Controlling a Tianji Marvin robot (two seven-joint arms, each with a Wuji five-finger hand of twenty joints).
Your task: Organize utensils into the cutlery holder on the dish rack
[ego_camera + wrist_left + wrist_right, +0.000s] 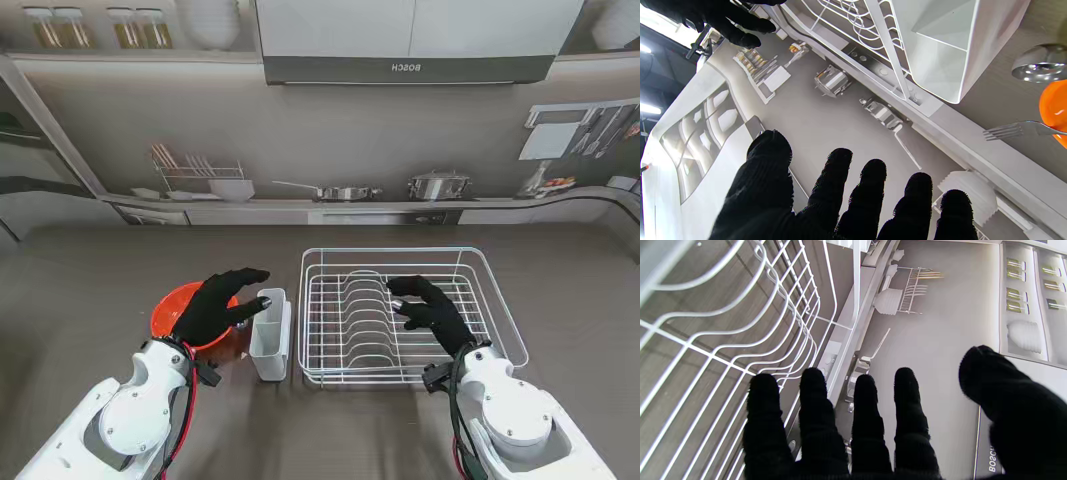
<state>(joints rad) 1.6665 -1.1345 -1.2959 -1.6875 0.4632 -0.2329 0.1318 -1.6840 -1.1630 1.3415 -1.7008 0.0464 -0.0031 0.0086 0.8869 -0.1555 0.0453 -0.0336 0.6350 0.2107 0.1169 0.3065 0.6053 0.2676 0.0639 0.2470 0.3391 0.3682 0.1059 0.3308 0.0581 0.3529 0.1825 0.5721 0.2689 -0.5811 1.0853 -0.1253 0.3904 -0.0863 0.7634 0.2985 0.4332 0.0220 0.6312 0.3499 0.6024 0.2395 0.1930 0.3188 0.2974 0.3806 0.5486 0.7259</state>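
My left hand (pixel 213 308) is spread and holds nothing — the white cutlery holder (pixel 270 335) sits just past its fingertips, the fork (pixel 1013 129) beside them. My right hand (pixel 432 310) is open too — above the white wire dish rack (pixel 500 300).

On my left an orange bowl (pixel 178 305) sits on the grey table (pixel 90 300). Farther from me, the backdrop counter shows a frying pan (pixel 340 192), a lidded steel pot (pixel 437 185) and a white bowl (pixel 231 189).
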